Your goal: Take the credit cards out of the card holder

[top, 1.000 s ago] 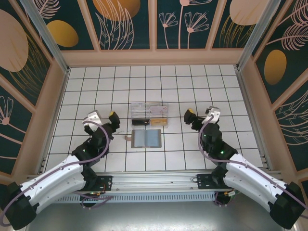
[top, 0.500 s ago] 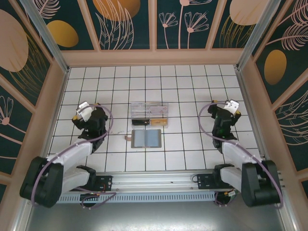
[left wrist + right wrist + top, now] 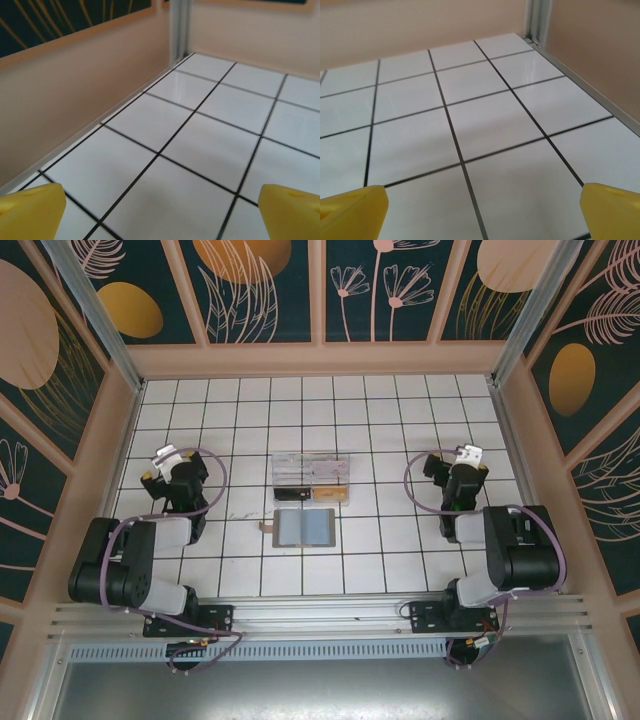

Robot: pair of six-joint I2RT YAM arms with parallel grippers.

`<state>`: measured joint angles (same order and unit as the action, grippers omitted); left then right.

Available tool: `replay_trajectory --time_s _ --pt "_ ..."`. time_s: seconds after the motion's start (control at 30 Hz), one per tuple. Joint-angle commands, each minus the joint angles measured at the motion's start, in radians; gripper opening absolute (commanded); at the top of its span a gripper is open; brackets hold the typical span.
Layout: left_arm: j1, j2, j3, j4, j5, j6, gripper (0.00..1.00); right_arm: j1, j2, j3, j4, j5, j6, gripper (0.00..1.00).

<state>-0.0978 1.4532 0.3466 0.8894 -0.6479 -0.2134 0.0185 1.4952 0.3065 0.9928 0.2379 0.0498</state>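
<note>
Left gripper [image 3: 170, 470] drawn back leftward, right gripper [image 3: 455, 468] rightward, card holder [image 3: 304, 528] unmoved

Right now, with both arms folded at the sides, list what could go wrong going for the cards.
1. The flat grey folding card holder lies loose on the white tiled table; fingers picking at it may simply slide it around.
2. The clear rectangular plastic tray sits close beyond it; an overshoot could knock it.
3. The open left gripper and right gripper face the far corners of the table, so their cameras likely won't help the early approach.
</note>
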Motion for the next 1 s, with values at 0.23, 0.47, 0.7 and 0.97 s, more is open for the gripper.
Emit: replay_trajectory --time_s 0.23,0.47,0.7,0.97 --pt "0.034 0.035 -0.091 0.332 0.296 0.114 0.99 -0.027 0.046 -0.088 0.29 -0.163 -0.034 0.99" --pt "0.038 0.066 -0.139 0.439 0.297 0.117 0.99 -0.023 0.044 -0.087 0.281 -0.156 -0.033 0.99" --pt "0.038 0.07 -0.14 0.45 0.295 0.12 0.99 -0.037 0.042 -0.08 0.268 -0.184 -0.028 0.99" --pt "0.038 0.07 -0.141 0.448 0.295 0.12 0.99 -0.036 0.043 -0.081 0.267 -0.185 -0.028 0.99"
